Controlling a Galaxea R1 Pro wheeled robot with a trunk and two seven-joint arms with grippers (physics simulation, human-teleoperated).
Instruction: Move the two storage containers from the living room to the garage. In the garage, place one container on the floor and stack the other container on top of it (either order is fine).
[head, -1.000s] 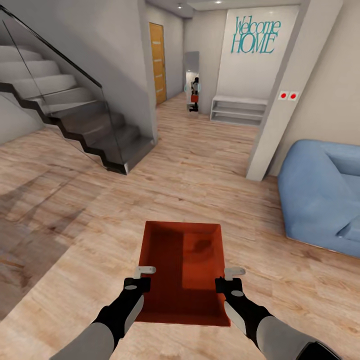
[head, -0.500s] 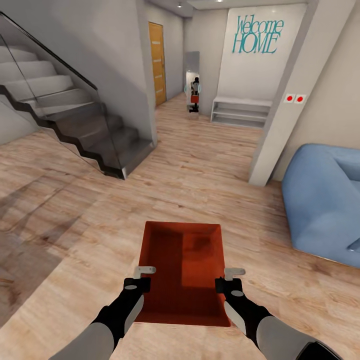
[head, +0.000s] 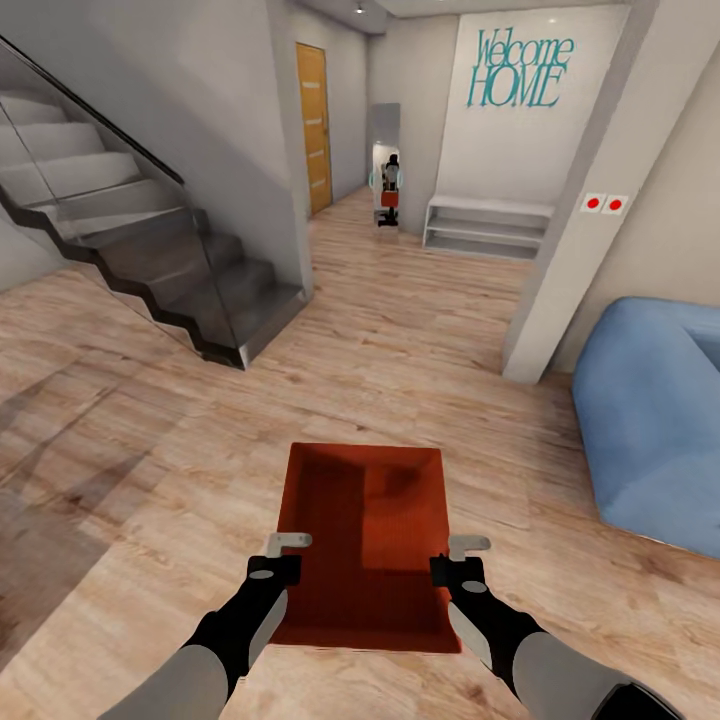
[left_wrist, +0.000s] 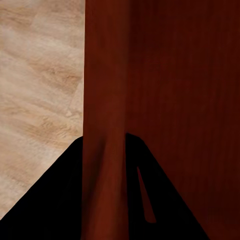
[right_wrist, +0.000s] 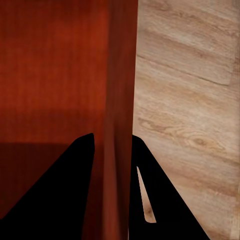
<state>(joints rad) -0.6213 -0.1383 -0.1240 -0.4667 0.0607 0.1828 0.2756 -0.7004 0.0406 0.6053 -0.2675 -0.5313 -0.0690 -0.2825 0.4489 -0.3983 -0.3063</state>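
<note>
I carry one orange-red storage container (head: 365, 530) level in front of me above the light wood planks of the living room. My left gripper (head: 275, 568) is shut on its left wall, and my right gripper (head: 455, 570) is shut on its right wall. In the left wrist view the dark fingers (left_wrist: 60, 200) straddle the container wall (left_wrist: 105, 100). The right wrist view shows the same grip, fingers (right_wrist: 165, 200) on either side of the wall (right_wrist: 120, 90). The tray is empty inside.
A dark staircase with a glass rail (head: 160, 250) rises at the left. A blue sofa (head: 660, 420) stands at the right, in front of a pale pillar (head: 570, 220). A hallway with a wooden door (head: 313, 125), a mirror (head: 385, 165) and a white bench (head: 485, 225) lies ahead.
The whole view has shifted: the stairs, pillar and sofa have drifted outward and closer, so I have rolled forward. The container and both grippers keep the same place relative to me.
</note>
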